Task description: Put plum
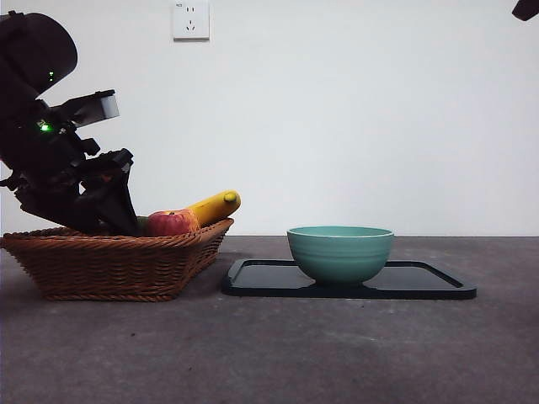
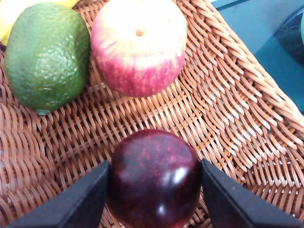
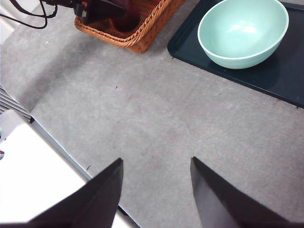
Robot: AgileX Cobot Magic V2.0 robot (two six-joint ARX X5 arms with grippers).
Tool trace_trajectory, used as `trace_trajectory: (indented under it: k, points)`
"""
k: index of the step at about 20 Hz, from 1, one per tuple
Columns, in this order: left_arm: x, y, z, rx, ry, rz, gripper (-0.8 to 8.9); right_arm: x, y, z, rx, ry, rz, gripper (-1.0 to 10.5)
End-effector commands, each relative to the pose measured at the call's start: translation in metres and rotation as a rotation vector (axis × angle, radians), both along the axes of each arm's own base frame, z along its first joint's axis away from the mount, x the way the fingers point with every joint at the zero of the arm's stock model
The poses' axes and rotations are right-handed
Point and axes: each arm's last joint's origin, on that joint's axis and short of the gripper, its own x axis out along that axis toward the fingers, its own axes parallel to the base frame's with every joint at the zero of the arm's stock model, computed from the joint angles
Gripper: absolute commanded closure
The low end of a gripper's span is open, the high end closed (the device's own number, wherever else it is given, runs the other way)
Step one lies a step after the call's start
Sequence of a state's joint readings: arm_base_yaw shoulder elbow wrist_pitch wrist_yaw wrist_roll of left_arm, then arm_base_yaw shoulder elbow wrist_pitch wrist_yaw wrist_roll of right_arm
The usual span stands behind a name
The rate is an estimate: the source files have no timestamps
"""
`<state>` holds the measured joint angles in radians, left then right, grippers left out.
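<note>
At far left, our left gripper (image 2: 154, 190) reaches into the basket (image 1: 118, 261), its jaws flanking and touching the plum (image 2: 154, 178), not yet released. Mid-frame, the bowl (image 1: 340, 251) waits. Our right gripper (image 3: 156, 190) hangs open, idle.

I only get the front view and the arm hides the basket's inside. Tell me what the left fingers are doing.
Observer: The left gripper has a finger on each side of the plum, which lies on the basket floor.
Operator: Name its neighbours.
Observer: An apple and a green fruit lie beyond it, apart from it.
Operator: Report the right arm.
Observer: The right gripper hangs open over bare table, short of the bowl.
</note>
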<state>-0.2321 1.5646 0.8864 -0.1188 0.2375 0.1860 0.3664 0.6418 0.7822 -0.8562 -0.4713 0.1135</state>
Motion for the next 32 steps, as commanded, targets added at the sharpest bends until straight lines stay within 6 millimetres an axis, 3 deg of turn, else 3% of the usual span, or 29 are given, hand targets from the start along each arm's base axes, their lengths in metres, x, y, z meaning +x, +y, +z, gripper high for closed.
trace_trajectory:
  k: [1, 3, 6, 11, 15, 20, 23, 27, 32]
  points:
    - [0.003, -0.001, -0.004, 0.010, 0.005, -0.003, 4.56, 0.001, 0.001, 0.001, 0.009, 0.001, -0.002, 7.2]
    - [0.003, -0.001, -0.002, 0.006, 0.000, -0.001, 3.86, 0.001, 0.001, 0.001, 0.010, 0.000, -0.002, 7.2]
    - [0.001, -0.001, 0.008, -0.006, -0.031, 0.004, 3.72, 0.001, 0.001, 0.002, 0.011, -0.002, -0.002, 7.2]
    - [-0.011, 0.001, 0.051, -0.077, -0.146, 0.036, 3.76, 0.002, 0.001, 0.003, 0.016, -0.016, -0.002, 7.2]
    - [-0.039, 0.004, 0.092, -0.174, -0.199, 0.007, 3.77, 0.003, 0.002, 0.004, 0.022, -0.033, -0.003, 7.2]
    - [-0.088, 0.009, 0.126, -0.293, -0.196, -0.139, 3.78, 0.004, 0.002, 0.005, 0.029, -0.051, -0.003, 7.2]
    - [-0.116, 0.014, 0.136, -0.337, -0.154, -0.208, 3.78, 0.004, 0.002, 0.006, 0.031, -0.059, -0.003, 7.2]
    - [-0.147, 0.019, 0.135, -0.373, -0.017, -0.280, 3.78, 0.004, 0.002, 0.006, 0.032, -0.058, -0.003, 7.2]
    - [-0.163, 0.022, 0.128, -0.364, 0.096, -0.350, 3.80, 0.004, 0.002, 0.006, 0.032, -0.058, -0.004, 7.2]
